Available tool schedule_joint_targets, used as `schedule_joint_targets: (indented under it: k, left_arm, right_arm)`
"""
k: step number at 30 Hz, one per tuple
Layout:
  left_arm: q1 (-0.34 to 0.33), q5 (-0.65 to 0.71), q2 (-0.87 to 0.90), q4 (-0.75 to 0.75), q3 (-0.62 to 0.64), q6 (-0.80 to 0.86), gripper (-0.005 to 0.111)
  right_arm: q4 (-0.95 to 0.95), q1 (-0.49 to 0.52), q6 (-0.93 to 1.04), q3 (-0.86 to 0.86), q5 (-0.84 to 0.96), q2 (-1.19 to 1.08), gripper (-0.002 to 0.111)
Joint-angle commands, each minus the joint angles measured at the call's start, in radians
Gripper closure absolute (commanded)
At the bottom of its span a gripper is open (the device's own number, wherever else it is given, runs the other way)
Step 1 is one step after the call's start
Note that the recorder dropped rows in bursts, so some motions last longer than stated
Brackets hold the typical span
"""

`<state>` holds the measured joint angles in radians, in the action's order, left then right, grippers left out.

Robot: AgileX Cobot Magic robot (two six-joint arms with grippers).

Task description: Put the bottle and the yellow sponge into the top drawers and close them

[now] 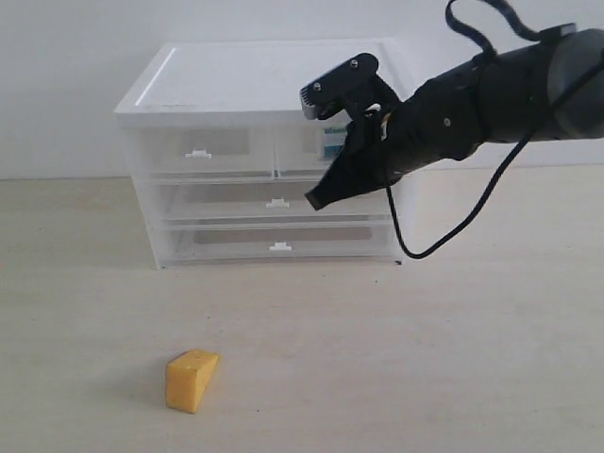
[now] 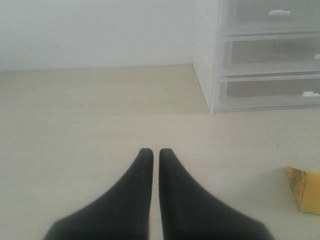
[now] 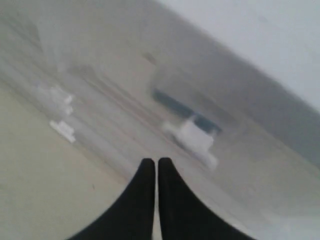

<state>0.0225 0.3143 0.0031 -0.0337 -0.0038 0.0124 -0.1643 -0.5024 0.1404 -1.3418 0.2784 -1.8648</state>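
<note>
The yellow sponge (image 1: 192, 379) lies on the table in front of the cabinet, and its edge shows in the left wrist view (image 2: 305, 189). A teal and white patch, the bottle (image 1: 331, 143), shows through the clear front of the right top drawer (image 1: 300, 151). It appears as a blurred teal streak (image 3: 180, 107) in the right wrist view. The left top drawer (image 1: 198, 151) sits flush. My right gripper (image 1: 316, 200) is shut and empty just in front of the drawers, its arm hiding most of the right one. My left gripper (image 2: 151, 151) is shut, empty, well above the table left of the sponge.
Below the top drawers the white-topped cabinet (image 1: 274, 75) has two full-width clear drawers (image 1: 276, 203), both flush. A black cable (image 1: 444, 241) hangs from the right arm beside the cabinet's right corner. A white wall stands behind.
</note>
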Motion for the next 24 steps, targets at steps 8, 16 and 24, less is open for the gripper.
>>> schedule_joint_targets:
  k: [8, 16, 24]
  left_arm:
    - [-0.002, -0.005, -0.003, 0.007, 0.004, 0.004, 0.103]
    - [-0.002, -0.005, -0.003, 0.007, 0.004, 0.004, 0.103]
    - [-0.002, -0.005, -0.003, 0.007, 0.004, 0.004, 0.103]
  right_arm:
    - [-0.058, 0.017, 0.054, -0.008, 0.510, 0.171, 0.108]
    - [-0.146, 0.132, -0.184, -0.008, 0.640, 0.291, 0.108]
    - [-0.133, 0.251, -0.221, 0.014, 0.739, 0.407, 0.108]
